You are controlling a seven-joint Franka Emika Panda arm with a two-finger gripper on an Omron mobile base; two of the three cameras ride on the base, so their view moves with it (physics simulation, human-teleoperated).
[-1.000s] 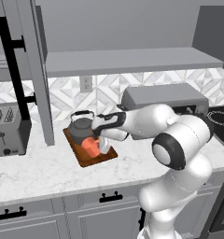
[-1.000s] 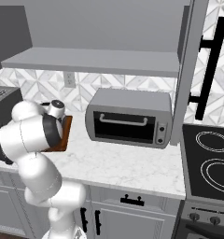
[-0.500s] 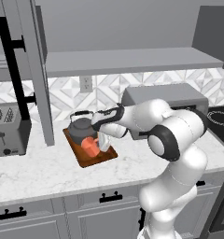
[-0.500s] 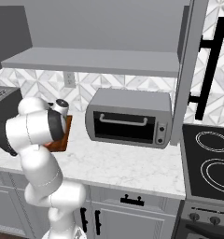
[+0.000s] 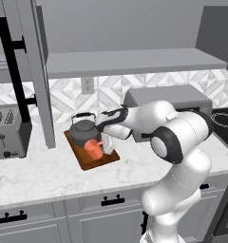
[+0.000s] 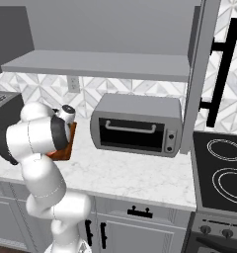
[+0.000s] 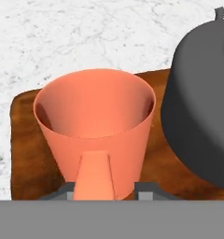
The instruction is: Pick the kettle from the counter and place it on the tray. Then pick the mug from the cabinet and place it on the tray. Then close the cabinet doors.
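While the gripper [image 5: 105, 144] is open around the mug's handle over the tray [image 7: 20, 154] | avoid kettle [image 7: 202, 107] just beside

The arm [image 5: 177, 142] is glossy white, made of fat rounded links that swell like bulbs at each bend, with dark grey to black rings set into the joints [image 5: 163, 144]. Its wrist end narrows to a white hand with a black band and dark patches, carrying the gripper [image 5: 106, 142]. In the right base view the same white links [image 6: 39, 143] show a broad black joint ring and a small round white cap with a dark centre at the wrist
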